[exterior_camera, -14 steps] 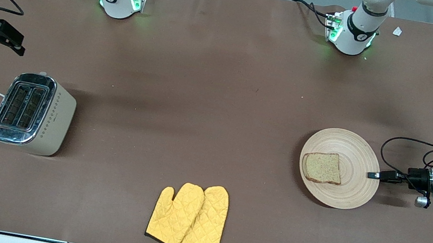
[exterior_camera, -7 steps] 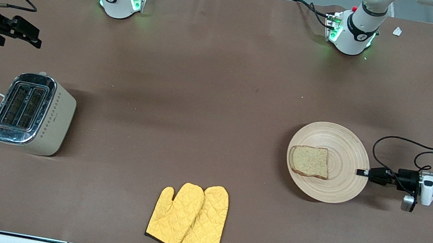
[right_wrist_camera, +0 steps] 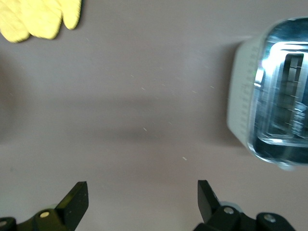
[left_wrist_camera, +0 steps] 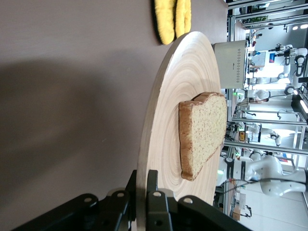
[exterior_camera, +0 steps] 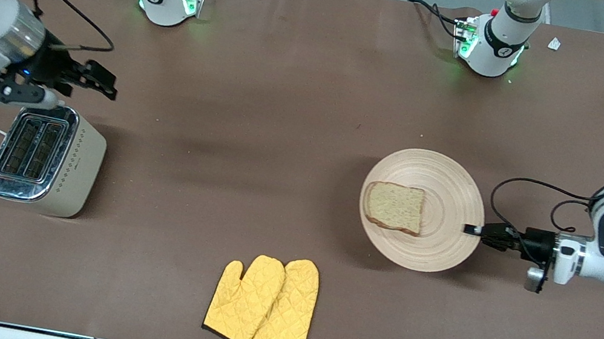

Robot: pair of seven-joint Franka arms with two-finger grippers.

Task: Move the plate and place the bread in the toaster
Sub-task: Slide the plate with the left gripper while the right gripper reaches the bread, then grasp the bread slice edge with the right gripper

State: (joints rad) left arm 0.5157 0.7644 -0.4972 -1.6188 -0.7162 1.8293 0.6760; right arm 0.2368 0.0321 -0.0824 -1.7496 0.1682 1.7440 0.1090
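Apparently no writing reads on the toaster [exterior_camera: 47, 158].

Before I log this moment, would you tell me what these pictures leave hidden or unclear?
- Plate: in the front view, whether it is lifted or sliding on the table cannot be told. The left gripper is shut on its rim.
- Toaster: blurred in the right wrist view and cut by the picture's edge; slot insides not readable.
- Bread: its underside is hidden against the plate.
- Right gripper: open; the bottom edge cuts off its fingers' bases.
- Oven mitts: cut by the left wrist view's edge.
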